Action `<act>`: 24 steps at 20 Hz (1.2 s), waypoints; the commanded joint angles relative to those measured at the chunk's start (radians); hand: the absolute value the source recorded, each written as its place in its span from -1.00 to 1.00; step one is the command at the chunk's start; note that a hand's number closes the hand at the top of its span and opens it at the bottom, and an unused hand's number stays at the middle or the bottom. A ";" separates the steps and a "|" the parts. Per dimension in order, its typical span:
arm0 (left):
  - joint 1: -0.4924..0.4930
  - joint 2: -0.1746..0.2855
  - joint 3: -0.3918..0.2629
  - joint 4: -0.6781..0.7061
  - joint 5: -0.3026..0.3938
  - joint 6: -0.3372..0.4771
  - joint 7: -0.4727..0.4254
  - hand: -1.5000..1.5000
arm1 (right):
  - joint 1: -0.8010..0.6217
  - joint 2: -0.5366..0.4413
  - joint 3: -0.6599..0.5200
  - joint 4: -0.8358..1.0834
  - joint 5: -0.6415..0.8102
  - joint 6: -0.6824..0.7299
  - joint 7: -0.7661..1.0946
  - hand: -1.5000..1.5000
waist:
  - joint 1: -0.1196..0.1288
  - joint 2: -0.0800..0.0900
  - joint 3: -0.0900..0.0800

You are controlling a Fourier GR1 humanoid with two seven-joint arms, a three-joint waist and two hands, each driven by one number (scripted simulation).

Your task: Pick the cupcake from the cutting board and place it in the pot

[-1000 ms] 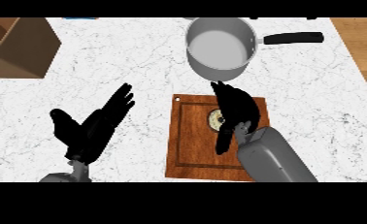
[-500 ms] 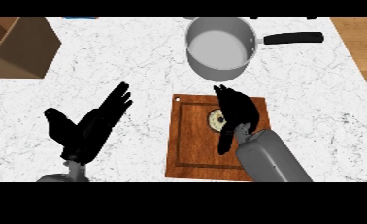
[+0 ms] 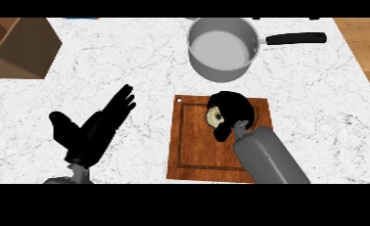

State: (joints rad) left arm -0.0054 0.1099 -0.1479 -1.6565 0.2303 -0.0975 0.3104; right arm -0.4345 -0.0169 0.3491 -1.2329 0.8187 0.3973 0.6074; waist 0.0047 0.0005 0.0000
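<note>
On the wooden cutting board [image 3: 194, 146] the cupcake [image 3: 214, 117] shows only as a pale sliver. My right hand [image 3: 233, 108] lies over it with its fingers curled round it, hiding most of it. The grey pot [image 3: 222, 48] with a black handle [image 3: 296, 38] stands just behind the board, empty. My left hand [image 3: 94, 127] is open on the left side of the counter, fingers pointing up and away, well apart from the board.
A brown box [image 3: 25, 46] stands at the counter's left edge. The white marble counter [image 3: 115, 68] stretches between the left hand and the pot. The counter's right edge lies near the pot handle's end.
My right hand's fingers, straight before, have curled down round the cupcake. The left hand has hardly shifted.
</note>
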 commanded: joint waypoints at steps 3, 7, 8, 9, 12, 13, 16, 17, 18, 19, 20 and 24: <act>0.017 -0.007 0.014 -0.005 -0.009 -0.012 0.010 0.00 | 0.069 0.016 0.048 0.021 0.050 -0.083 -0.115 1.00 | -0.001 -0.001 0.000; -0.038 -0.030 0.013 0.021 -0.047 -0.001 0.012 0.00 | 0.017 0.016 0.031 0.000 0.062 -0.050 -0.114 1.00 | -0.003 -0.001 0.000; -0.016 -0.030 0.022 0.028 -0.031 -0.024 -0.001 0.00 | 0.009 0.016 0.041 0.034 0.061 -0.071 -0.118 1.00 | -0.001 0.000 0.000; 0.057 -0.010 0.005 -0.109 -0.014 -0.018 0.071 0.00 | 0.062 0.012 0.044 -0.040 0.084 -0.041 -0.121 1.00 | -0.001 -0.002 0.000; 0.041 0.019 0.071 0.012 0.012 -0.061 -0.034 0.00 | 0.172 -0.266 -0.093 -0.140 -0.011 -0.017 -0.294 1.00 | -0.025 -0.004 0.000; 0.036 -0.022 0.030 0.029 -0.022 -0.028 -0.035 0.00 | 0.181 -0.331 -0.145 -0.091 -0.019 -0.052 -0.360 1.00 | -0.029 -0.001 0.000; 0.063 -0.014 0.014 -0.015 -0.028 -0.032 -0.018 0.00 | 0.263 -0.503 -0.266 -0.056 -0.080 -0.050 -0.520 1.00 | -0.028 -0.002 0.001; 0.006 -0.004 0.036 -0.031 0.000 -0.028 0.042 0.00 | 0.227 -0.539 -0.315 -0.050 -0.104 -0.039 -0.552 1.00 | -0.022 -0.001 0.001; -0.028 -0.040 0.018 0.012 -0.042 0.007 0.013 0.00 | 0.249 -0.560 -0.324 0.002 -0.093 -0.073 -0.611 1.00 | -0.020 0.001 0.001; 0.016 -0.017 0.028 0.015 -0.032 -0.033 -0.026 0.00 | 0.283 -0.563 -0.328 -0.012 -0.084 -0.097 -0.635 1.00 | -0.013 0.000 0.000; 0.019 -0.017 0.047 0.000 0.001 -0.036 0.002 0.00 | 0.290 -0.566 -0.337 -0.061 -0.085 -0.077 -0.618 1.00 | -0.010 -0.002 0.000; 0.023 0.004 0.063 0.031 0.000 -0.072 -0.035 0.00 | 0.356 -0.583 -0.404 -0.185 -0.091 -0.109 -0.571 1.00 | -0.017 -0.004 -0.001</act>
State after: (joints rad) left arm 0.0194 0.0995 -0.1051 -1.6458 0.2178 -0.1445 0.2895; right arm -0.1462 -0.5593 0.0081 -1.3078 0.7419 0.3044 0.0229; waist -0.0095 -0.0013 0.0001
